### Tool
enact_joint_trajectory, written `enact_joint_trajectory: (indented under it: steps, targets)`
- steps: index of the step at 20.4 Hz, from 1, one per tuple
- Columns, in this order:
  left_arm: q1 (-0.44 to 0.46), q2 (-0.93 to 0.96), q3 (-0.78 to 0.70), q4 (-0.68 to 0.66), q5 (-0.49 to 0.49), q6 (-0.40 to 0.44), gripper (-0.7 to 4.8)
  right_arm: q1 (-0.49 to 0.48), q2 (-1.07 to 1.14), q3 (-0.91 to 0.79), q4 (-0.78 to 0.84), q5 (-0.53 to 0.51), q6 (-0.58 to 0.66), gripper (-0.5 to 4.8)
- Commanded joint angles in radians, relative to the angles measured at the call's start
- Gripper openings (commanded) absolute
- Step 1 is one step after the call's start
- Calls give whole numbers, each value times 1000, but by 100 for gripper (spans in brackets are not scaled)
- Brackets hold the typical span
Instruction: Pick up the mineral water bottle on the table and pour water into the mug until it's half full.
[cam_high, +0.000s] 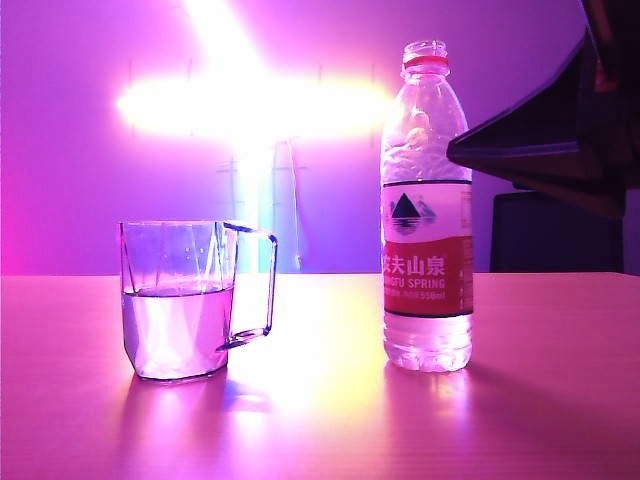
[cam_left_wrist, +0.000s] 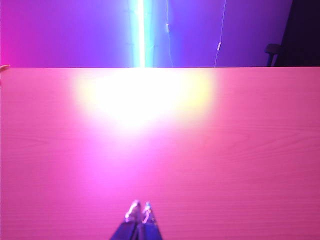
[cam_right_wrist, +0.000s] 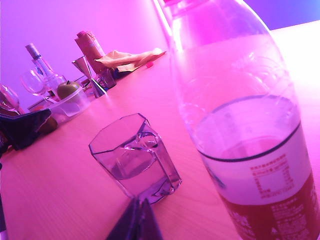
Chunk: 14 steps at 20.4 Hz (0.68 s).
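Exterior view, mineral water bottle (cam_high: 427, 205) label "NONGFU SPRING"

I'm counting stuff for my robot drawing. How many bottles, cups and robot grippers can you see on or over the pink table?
Bottles: at least 2, the mineral water bottle, cap off, standing, and a glass one further along the table.
Cups: 1, the mug, about half full.
Grippers: 2, the left gripper over bare table, the right gripper near the mineral water bottle; both with fingers together, holding nothing.
Total: at least 5, not counting the wine glasses

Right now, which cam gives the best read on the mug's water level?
Exterior view: the mug stands side-on, its waterline about halfway up the wall. The right wrist view sees it obliquely from above, behind the shut right hand, so the level is harder to judge. The left wrist view shows only table and the shut left hand.
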Motion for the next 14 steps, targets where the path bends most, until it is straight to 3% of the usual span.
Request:
enact_joint_trajectory:
  steps: [1,4,10,14]
  targets:
    - [-2,2,4,13,4,-3,-2,0,-2,-4,16,2,0,-5]
    - [-1,2,4,13,5,-3,-2,13,-33,-3,-21,24,-11,-6]
    - [-1,2,4,13,10,-3,-2,-4,-66,-4,-35,113,-193,-5]
    - [-2,2,4,13,9,-3,-2,-137,-225,-4,-134,60,-252,-6]
